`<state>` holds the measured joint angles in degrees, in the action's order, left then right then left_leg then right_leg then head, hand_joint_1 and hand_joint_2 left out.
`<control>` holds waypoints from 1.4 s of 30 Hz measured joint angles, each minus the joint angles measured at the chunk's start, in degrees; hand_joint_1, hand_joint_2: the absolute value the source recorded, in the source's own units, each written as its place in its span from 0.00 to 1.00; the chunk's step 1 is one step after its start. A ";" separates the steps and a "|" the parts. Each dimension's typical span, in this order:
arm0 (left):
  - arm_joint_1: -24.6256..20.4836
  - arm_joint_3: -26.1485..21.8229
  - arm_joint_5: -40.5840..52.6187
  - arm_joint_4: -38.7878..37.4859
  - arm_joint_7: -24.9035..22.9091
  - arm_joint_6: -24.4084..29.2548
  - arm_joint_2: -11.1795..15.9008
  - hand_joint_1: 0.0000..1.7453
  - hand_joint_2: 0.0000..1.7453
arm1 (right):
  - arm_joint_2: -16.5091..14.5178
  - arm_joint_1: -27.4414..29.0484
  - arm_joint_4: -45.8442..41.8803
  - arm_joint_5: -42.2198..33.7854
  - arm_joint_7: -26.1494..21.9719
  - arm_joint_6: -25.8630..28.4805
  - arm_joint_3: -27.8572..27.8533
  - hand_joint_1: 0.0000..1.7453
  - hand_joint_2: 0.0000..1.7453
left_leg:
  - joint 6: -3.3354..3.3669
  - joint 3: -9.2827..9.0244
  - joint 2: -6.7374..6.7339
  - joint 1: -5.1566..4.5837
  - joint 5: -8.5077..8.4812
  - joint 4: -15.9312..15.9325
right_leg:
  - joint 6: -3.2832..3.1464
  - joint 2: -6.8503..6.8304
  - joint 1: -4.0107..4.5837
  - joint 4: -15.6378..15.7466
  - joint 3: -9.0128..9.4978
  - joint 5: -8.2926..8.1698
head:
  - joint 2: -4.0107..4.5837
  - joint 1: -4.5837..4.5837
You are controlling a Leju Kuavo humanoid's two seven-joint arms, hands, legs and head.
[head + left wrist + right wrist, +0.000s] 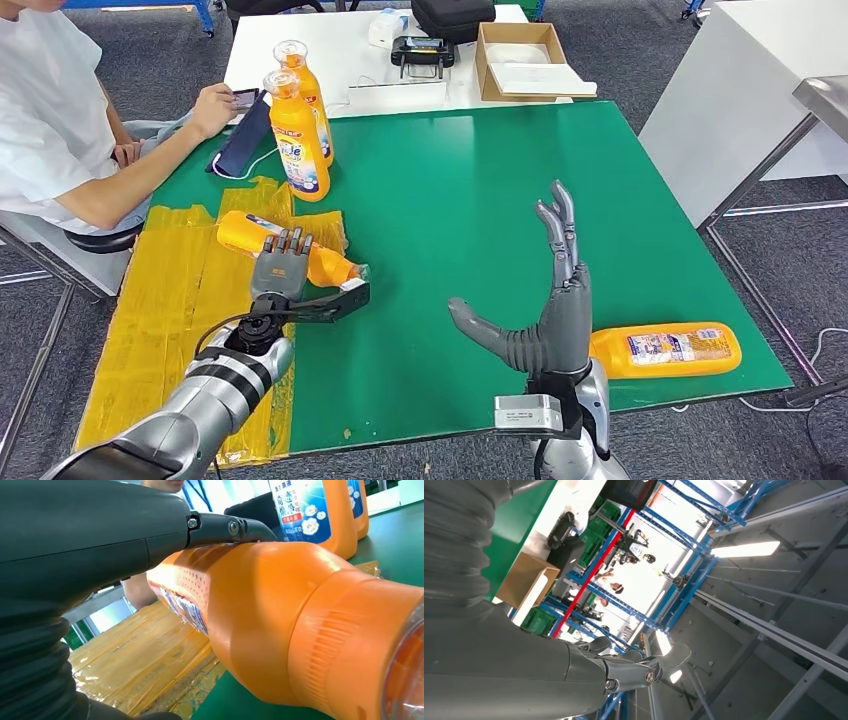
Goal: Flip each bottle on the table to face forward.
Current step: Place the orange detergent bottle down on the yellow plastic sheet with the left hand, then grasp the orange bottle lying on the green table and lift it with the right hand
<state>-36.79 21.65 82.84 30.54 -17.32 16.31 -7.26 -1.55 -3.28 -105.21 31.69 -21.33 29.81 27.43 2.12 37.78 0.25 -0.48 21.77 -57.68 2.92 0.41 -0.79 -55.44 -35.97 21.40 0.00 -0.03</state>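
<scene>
Orange lying bottle (285, 250) sits under my left hand (278, 268), fingers draped over it, not gripping; my right hand (555, 310) is spread, holding nothing.

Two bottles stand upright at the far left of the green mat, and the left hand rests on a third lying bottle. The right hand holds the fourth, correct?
Not quite. In the head view the right hand is open and raised, holding nothing; the fourth bottle lies on the mat beside it.
</scene>
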 joint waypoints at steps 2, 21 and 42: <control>-0.13 -0.02 -0.01 -0.19 0.01 -0.16 0.00 0.00 1.00 | 0.03 0.00 0.08 -0.04 0.00 -0.06 0.00 0.00 1.00 | 0.00 0.00 0.00 0.00 0.00 0.00 | 0.00 0.00 0.00 0.00 0.00 0.00 | 0.00 0.00; 12.04 -7.46 -44.09 22.28 31.49 5.36 -0.76 0.00 1.00 | 2.05 3.26 1.04 3.11 -0.11 0.11 -1.90 0.00 1.00 | 0.00 -0.08 -0.03 -0.03 0.03 0.00 | 0.00 0.01 -0.02 0.01 0.08 0.02 | 0.00 0.01; 34.84 -8.86 -66.71 66.15 40.47 2.24 2.01 0.00 1.00 | 16.23 15.11 0.90 29.11 17.18 -12.96 -10.10 0.00 1.00 | -0.10 -0.03 0.13 -0.08 0.22 0.01 | -0.09 -0.02 -0.06 0.05 0.05 0.27 | 0.00 0.00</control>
<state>-1.95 12.79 16.13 96.69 23.16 18.55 -5.25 14.68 11.84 -104.31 60.80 -4.14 16.86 17.33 2.03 37.75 0.38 -0.56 21.99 -57.67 2.83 0.39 -0.86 -55.40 -35.92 21.67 0.00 -0.03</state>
